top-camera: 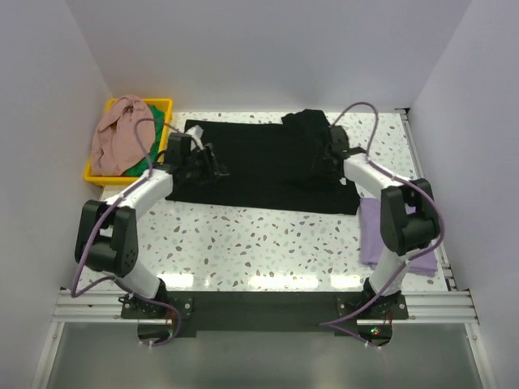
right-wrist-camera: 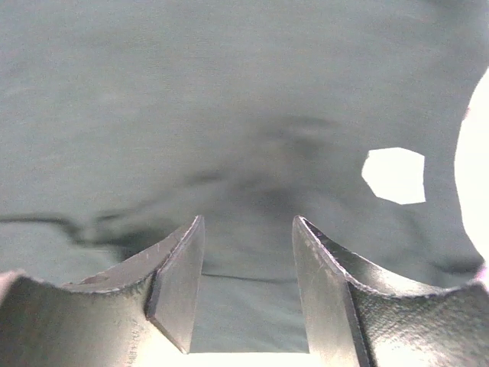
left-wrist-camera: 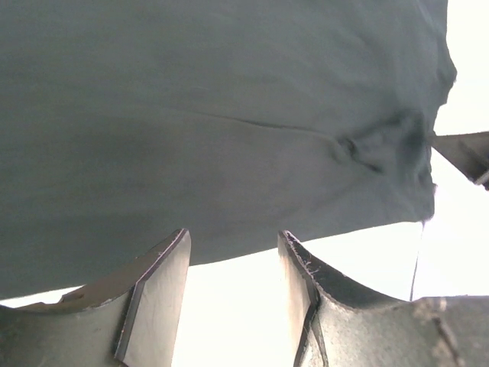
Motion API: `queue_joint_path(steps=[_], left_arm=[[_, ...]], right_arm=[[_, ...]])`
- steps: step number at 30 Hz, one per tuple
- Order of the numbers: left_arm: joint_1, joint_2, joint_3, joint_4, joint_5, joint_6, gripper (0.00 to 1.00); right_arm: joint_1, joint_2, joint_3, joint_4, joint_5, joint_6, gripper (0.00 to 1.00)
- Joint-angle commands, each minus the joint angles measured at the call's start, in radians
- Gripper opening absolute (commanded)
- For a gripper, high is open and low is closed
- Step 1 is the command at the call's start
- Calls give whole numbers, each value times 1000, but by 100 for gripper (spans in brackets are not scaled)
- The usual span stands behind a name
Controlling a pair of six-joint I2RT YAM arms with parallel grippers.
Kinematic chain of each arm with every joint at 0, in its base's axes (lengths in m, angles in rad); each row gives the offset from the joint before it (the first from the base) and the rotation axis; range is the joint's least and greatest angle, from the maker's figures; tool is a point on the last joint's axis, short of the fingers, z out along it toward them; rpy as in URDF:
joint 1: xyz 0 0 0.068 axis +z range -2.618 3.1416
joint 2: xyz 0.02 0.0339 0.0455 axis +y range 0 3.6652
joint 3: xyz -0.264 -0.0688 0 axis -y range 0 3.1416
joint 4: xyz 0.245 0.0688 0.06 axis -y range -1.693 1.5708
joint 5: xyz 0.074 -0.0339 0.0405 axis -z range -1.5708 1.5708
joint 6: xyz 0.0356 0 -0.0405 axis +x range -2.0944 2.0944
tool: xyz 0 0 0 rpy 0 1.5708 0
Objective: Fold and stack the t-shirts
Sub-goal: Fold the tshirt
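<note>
A black t-shirt [top-camera: 268,166] lies spread across the far half of the table, with a bunched part [top-camera: 305,123] at its far right. My left gripper [top-camera: 212,164] is over the shirt's left side. In the left wrist view it [left-wrist-camera: 233,233] is open, its fingertips at the black cloth's [left-wrist-camera: 214,115] edge and only bare table between them. My right gripper [top-camera: 324,160] is low over the shirt's right part. In the right wrist view it [right-wrist-camera: 246,222] is open, with black cloth [right-wrist-camera: 229,99] and a fold line lying flat between its fingers. A lavender t-shirt [top-camera: 373,235] lies by the right arm.
A yellow bin [top-camera: 166,105] at the far left holds a pink t-shirt [top-camera: 120,138] and a green one [top-camera: 143,166]. White walls close in the table on three sides. A metal rail [top-camera: 426,170] runs along the right edge. Speckled tabletop [top-camera: 259,243] shows in front of the black shirt.
</note>
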Motion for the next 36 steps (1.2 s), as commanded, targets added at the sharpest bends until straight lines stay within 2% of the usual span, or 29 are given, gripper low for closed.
queue_joint_path(steps=[1, 9, 14, 18, 21, 31, 34, 36], left_arm=[[-140, 70, 120, 67, -31, -8, 55], [-370, 409, 417, 34, -100, 23, 54], [-401, 522, 498, 84, -75, 21, 55], [-413, 570, 550, 114, -29, 26, 60], [-422, 604, 601, 106, -12, 35, 61], [-436, 631, 602, 160, 34, -6, 60], [-436, 631, 609, 158, 34, -11, 60], [-436, 630, 612, 160, 34, -14, 60]], right_arm=[[-114, -124, -102, 54, -77, 67, 53], [-264, -121, -180, 117, -292, 120, 49], [-286, -91, -206, 176, -416, 162, 50], [-286, -69, -222, 224, -459, 195, 51], [-286, -51, -226, 235, -472, 209, 51], [-286, -17, -225, 281, -501, 250, 50], [-284, -3, -211, 295, -515, 270, 44], [-286, 5, -193, 302, -522, 279, 34]])
